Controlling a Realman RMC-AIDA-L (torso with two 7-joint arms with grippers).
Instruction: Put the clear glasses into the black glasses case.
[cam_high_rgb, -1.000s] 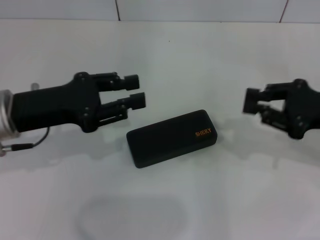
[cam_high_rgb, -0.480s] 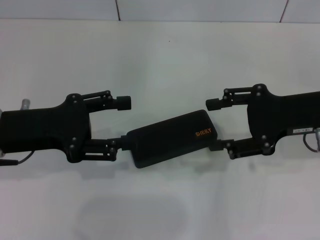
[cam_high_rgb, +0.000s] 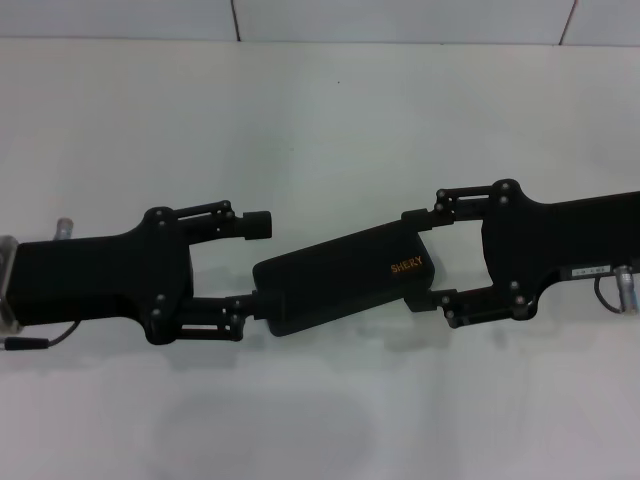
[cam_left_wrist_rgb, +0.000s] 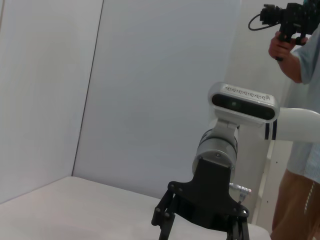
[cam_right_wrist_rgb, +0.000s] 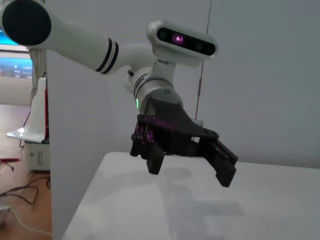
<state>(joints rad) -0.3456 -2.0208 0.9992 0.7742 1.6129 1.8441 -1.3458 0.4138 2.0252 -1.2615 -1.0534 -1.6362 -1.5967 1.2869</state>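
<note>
The black glasses case (cam_high_rgb: 335, 280) lies shut on the white table, slanted, with orange lettering near its right end. My left gripper (cam_high_rgb: 255, 264) is open at the case's left end; its lower finger (cam_high_rgb: 240, 305) hovers well above the case and its upper finger (cam_high_rgb: 258, 225) stands off it. My right gripper (cam_high_rgb: 415, 258) is open and hovers well above the case's right end. The clear glasses are out of view. The right wrist view shows the left gripper (cam_right_wrist_rgb: 189, 169) from the far side, fingers spread.
The white table (cam_high_rgb: 320, 110) runs back to a tiled wall. The left wrist view shows the right arm's wrist (cam_left_wrist_rgb: 217, 150) and a person with a camera (cam_left_wrist_rgb: 295, 30) standing beyond the table.
Both grippers turned, opened wide and closed in on the case from its two ends. In the last half second the right one slid left over the case's right end.
</note>
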